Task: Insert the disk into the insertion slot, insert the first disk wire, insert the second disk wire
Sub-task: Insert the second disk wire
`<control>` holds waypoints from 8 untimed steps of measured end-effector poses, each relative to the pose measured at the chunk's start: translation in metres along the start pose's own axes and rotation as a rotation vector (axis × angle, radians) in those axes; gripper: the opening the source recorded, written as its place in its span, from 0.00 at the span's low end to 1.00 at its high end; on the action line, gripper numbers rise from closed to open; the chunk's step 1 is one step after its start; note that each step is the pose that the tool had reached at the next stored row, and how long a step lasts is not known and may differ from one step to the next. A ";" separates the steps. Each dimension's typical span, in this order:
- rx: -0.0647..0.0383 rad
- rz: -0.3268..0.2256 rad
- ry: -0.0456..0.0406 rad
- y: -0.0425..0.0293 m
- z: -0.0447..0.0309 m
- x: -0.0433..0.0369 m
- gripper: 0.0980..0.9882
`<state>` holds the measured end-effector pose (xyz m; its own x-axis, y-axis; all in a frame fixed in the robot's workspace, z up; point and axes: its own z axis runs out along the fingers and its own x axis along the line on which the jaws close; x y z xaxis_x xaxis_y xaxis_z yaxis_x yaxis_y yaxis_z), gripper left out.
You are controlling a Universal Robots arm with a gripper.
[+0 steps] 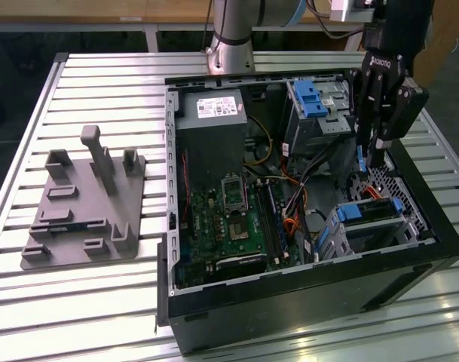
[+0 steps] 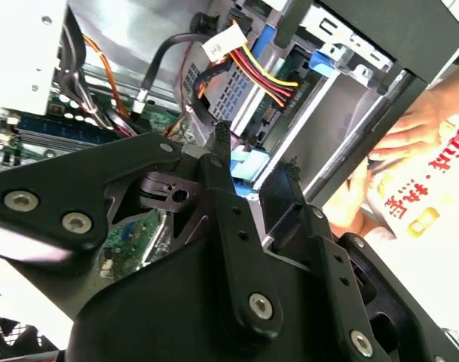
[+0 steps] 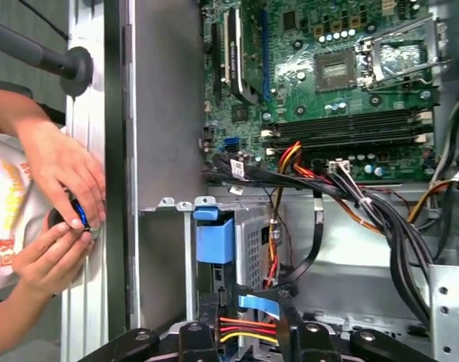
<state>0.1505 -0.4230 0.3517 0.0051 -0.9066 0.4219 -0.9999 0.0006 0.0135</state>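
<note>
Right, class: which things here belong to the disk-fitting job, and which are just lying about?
Job: disk in blue plastic carrier bracket; grey perforated sheet-metal bay; light-blue flat wire connector; black gripper.
Lying about: grey pegged fixture plate; green motherboard; person's hands.

— What hems in the gripper [image 1: 368,164], clamped on its blue connector [image 3: 259,304]?
— A black cable bundle [image 3: 380,215] slants across the case beside it. The drive cage [image 1: 312,113] stands near, on the exterior view's right.
— Any open way?
— Above the disk [image 1: 376,226], yes. Outside the case wall [image 3: 165,98], a person's hands [image 3: 59,200] crowd the edge.
</note>
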 end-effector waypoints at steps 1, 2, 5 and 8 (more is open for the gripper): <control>0.001 -0.002 0.0023 0.0006 0.0004 -0.0001 0.38; 0.002 -0.003 0.0029 0.0018 0.0010 -0.0003 0.38; 0.006 -0.007 0.0030 0.0054 0.0039 -0.0016 0.38; 0.013 -0.013 0.0030 0.0073 0.0053 -0.0022 0.38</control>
<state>0.1431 -0.4232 0.3461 0.0183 -0.9052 0.4245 -0.9998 -0.0168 0.0071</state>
